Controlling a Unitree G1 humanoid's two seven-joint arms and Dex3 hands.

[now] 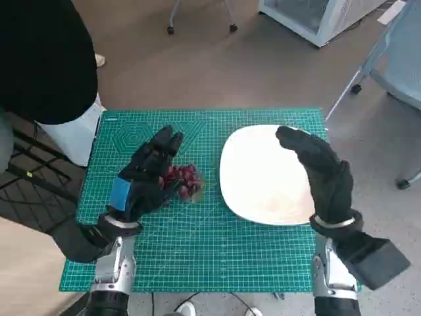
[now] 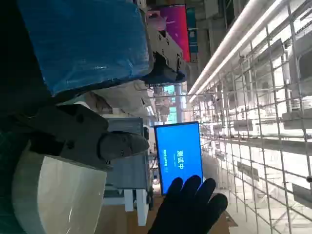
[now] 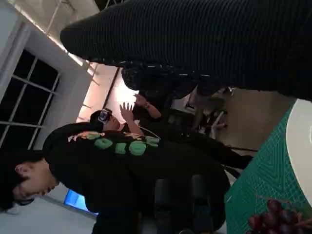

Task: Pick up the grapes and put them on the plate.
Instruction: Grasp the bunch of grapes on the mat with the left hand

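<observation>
Lying on the green mat [image 1: 197, 250] that covers the desk, the grapes [image 1: 186, 181] sit just to the inner side of the left hand [image 1: 146, 176], between it and the plate [image 1: 263, 178]. That hand is much the nearer of the two: its fingers reach forward along the bunch's outer edge as seen from above, but it is open well above the fruit, not touching it, and holds nothing. The bunch is a small red cluster with no clear long axis. To land it, the move would run sideways toward the plate, which lies near, across a short strip of mat. The right hand [image 1: 322, 174] hovers over the plate's far side, fingers loosely extended and apart, holding nothing.
</observation>
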